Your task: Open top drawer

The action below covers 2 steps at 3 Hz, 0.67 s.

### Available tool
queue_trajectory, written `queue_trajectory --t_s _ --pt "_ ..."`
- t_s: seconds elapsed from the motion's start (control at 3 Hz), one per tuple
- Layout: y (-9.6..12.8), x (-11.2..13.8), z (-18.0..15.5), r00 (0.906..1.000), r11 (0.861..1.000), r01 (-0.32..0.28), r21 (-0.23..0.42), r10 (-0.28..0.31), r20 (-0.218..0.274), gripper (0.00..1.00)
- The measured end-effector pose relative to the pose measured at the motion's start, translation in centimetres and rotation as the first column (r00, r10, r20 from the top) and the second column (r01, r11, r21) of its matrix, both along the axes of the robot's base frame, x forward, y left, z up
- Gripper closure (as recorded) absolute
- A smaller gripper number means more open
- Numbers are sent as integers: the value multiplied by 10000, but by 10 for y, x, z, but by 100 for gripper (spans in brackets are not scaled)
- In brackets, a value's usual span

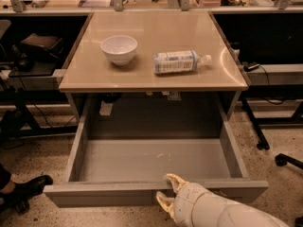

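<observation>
The top drawer (151,160) is pulled far out from under the beige table (151,74); its plain grey box interior is empty and nearly as wide as the tabletop. Its front panel (104,195) faces me at the bottom of the view. My gripper (165,190) is at the middle of that front panel, with one pale finger (171,178) hooked over the top rim and the other (162,202) against the outer face, shut on the panel. My white arm (222,214) comes in from the bottom right.
On the tabletop stand a white bowl (119,48) and a plastic bottle (179,62) lying on its side. Dark shelving and cables flank the table on both sides. A black shoe (26,188) is at the lower left and a chair caster (283,160) at the right.
</observation>
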<state>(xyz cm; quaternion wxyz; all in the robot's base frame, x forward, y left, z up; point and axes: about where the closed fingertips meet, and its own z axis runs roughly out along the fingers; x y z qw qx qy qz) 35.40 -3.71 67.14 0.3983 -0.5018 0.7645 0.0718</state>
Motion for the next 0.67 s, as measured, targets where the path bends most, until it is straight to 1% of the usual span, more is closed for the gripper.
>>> queue_trajectory --t_s 0.33,0.67 --pt "0 -7 -3 10000 10000 -55 21 55 24 100" --pt "1 -7 0 10000 10000 -55 21 55 24 100"
